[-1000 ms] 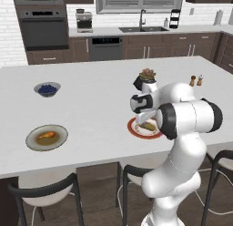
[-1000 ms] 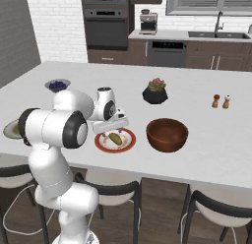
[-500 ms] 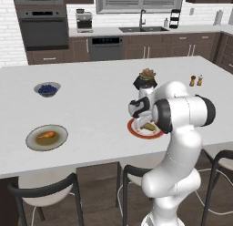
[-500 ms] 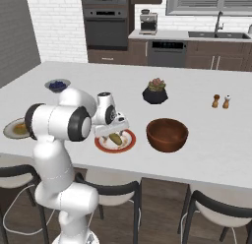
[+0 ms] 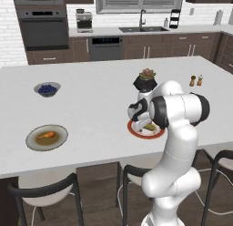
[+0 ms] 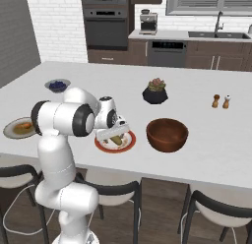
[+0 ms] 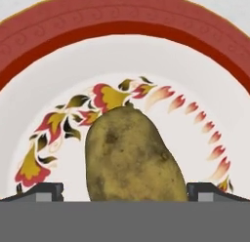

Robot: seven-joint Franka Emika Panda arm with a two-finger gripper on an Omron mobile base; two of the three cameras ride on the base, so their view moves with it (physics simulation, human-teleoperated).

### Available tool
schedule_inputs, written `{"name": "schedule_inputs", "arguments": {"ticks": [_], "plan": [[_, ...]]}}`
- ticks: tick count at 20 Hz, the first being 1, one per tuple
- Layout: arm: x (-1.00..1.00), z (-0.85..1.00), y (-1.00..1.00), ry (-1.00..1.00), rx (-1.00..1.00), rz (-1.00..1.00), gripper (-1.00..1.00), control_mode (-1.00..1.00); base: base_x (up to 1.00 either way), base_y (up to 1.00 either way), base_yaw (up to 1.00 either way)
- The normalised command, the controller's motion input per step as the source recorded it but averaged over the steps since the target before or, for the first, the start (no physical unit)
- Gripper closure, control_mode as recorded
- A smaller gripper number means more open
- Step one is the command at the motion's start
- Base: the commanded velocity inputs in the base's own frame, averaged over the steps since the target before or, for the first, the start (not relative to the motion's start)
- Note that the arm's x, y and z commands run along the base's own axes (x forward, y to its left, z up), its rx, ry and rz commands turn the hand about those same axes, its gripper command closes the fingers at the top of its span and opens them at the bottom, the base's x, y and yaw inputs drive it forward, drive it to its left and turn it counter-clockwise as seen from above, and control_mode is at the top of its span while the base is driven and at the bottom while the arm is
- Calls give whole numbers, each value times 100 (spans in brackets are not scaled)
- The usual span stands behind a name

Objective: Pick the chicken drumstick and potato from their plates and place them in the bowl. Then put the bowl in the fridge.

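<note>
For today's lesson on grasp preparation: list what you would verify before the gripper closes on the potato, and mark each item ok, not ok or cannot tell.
1. Gripper open: ok, its dark fingertips stand apart.
2. Small oblong olive-brown potato between the fingertips: ok, one tip on each side.
3. Potato lying on the white red-rimmed plate: ok.
4. Fingertips low enough to grip: cannot tell.
5. Large dark reddish-brown wooden bowl free to receive: ok, it stands beside the plate with nothing in it.
6. Orange-brown chicken drumstick on the grey-olive plate: ok, not yet moved.
</note>
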Motion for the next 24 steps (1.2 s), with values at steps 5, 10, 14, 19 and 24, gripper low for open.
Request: {"name": "schedule_inputs", "arguments": {"ticks": [5, 10, 14, 19, 24], "plan": [[0, -9, 0, -1, 0, 1, 100, -100, 0, 0, 0], [0, 0, 0, -11, 0, 0, 100, -100, 0, 0, 0], [-2, 39, -4, -2, 2, 0, 100, -100, 0, 0, 0], [-29, 88, -25, -3, 2, -3, 100, -100, 0, 0, 0], [-53, 98, -21, -15, 0, -6, 100, -100, 0, 0, 0]]}}
